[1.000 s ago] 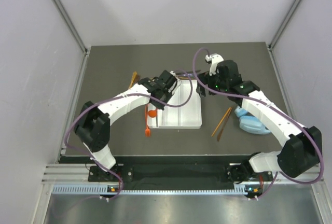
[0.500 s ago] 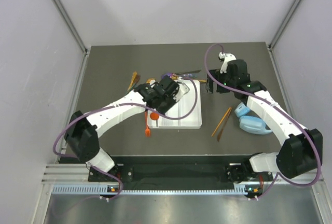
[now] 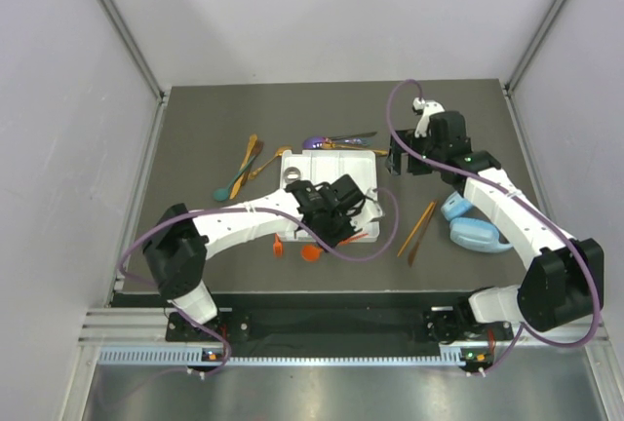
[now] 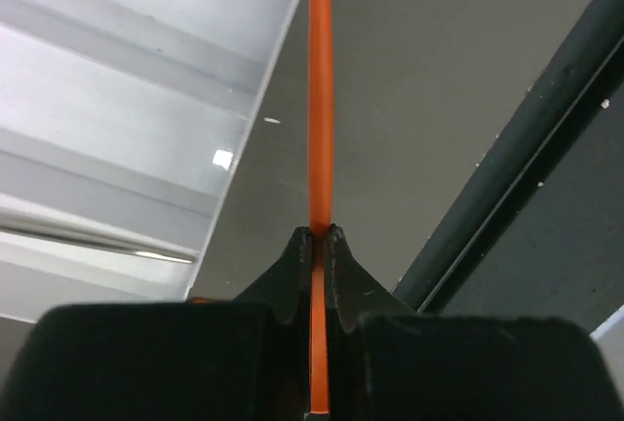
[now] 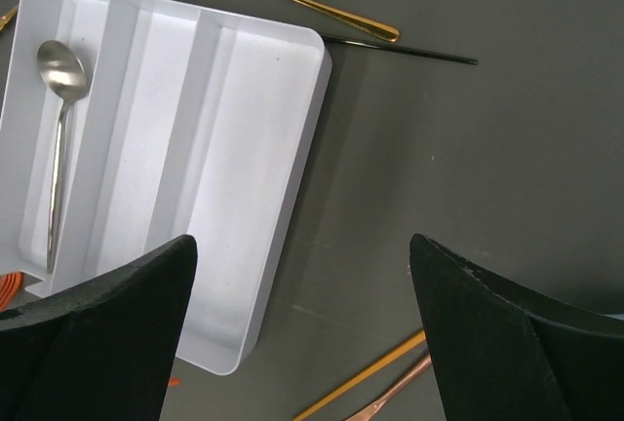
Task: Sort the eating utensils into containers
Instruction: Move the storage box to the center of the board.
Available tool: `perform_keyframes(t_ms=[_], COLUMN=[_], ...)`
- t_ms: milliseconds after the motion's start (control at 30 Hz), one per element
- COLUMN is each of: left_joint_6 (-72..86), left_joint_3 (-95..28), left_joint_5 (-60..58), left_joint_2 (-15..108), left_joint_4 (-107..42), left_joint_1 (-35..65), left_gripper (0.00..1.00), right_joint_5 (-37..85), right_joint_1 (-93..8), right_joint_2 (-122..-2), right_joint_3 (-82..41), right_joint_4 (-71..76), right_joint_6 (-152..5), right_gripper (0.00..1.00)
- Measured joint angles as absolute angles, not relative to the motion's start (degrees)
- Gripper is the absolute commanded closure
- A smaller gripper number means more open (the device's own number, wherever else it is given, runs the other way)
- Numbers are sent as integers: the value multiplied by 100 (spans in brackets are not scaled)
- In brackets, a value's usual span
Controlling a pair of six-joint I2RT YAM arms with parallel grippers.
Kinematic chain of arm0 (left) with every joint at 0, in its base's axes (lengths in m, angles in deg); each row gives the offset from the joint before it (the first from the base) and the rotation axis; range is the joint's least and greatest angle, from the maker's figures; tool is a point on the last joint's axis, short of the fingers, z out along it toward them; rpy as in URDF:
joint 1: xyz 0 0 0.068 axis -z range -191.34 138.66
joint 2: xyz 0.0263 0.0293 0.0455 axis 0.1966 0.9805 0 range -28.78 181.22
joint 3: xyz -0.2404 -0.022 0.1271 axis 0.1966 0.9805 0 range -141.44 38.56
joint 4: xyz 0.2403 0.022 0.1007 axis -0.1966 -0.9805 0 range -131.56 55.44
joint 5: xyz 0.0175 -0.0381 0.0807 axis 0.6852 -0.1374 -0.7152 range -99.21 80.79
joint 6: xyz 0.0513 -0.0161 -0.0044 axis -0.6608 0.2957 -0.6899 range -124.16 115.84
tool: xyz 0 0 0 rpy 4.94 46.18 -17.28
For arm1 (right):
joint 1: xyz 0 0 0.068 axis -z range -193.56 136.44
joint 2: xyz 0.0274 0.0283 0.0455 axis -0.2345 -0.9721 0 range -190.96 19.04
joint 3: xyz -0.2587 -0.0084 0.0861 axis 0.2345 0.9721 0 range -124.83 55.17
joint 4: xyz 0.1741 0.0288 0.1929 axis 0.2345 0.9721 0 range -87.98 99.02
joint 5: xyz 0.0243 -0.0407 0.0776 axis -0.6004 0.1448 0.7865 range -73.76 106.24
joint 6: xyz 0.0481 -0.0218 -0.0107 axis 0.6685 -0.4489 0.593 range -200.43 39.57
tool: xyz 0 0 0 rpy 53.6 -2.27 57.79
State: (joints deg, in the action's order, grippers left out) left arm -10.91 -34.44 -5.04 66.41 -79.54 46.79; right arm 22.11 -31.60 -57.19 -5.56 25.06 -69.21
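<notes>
Lying in the white tray (image 5: pixel 253 177), leftmost compartment, one silver spoon (image 5: pixel 57 148)

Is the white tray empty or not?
Not empty: a silver spoon lies in an outer compartment of the tray.

One white tray (image 5: pixel 244 148), one silver spoon (image 5: pixel 62 65), one orange spoon (image 3: pixel 312 252), one black stick (image 5: pixel 402 51), one headset (image 3: pixel 473 234)

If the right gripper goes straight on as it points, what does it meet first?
Probably the bare table, just right of the outer wall of the white tray. The open right gripper is centred there. The finger nearer the tray might clip its rim, but depth is unclear.
</notes>
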Motion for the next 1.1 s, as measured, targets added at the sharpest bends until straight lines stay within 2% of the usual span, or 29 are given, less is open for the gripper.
perform_keyframes(t_ms=[433,800,867,967,1000,1067,1100], left_joint_6=[-1082,-1239,-1272,-1342,-1359,-1397,-1408], left_joint_3=[-3284,-3271,-3271,-3240,-3232,-3214,-3214], left_joint_5=[-163,-920,-1127,-1477,-1569,-1763,-1871], left_joint_2=[7387,7896,7896,7896,7896,7900,7911], left_joint_4=[-7768,-7248,-7178,-7031,-7001,-6963,-6946], left_joint_1=[5260,5260,5251,5197,5175,5162,5155], left_gripper=[100,99,90,88,83,80,75], right_joint_5=[2464,2534,2536,2538,2538,2536,2538], right_joint_1=[-3136,-3132,-3132,-3132,-3132,-3132,-3132], right_joint_2=[-5725,-5684,-5642,-5568,-5550,-5522,-5513], right_joint_3=[-513,-178,-178,-178,-178,-178,-178], right_joint_4=[2421,2439,2437,2432,2434,2434,2434], right_joint_6=[-6873,-6834,-6834,-6831,-6831,-6831,-6834], right_gripper=[11,11,11,11,11,11,11])
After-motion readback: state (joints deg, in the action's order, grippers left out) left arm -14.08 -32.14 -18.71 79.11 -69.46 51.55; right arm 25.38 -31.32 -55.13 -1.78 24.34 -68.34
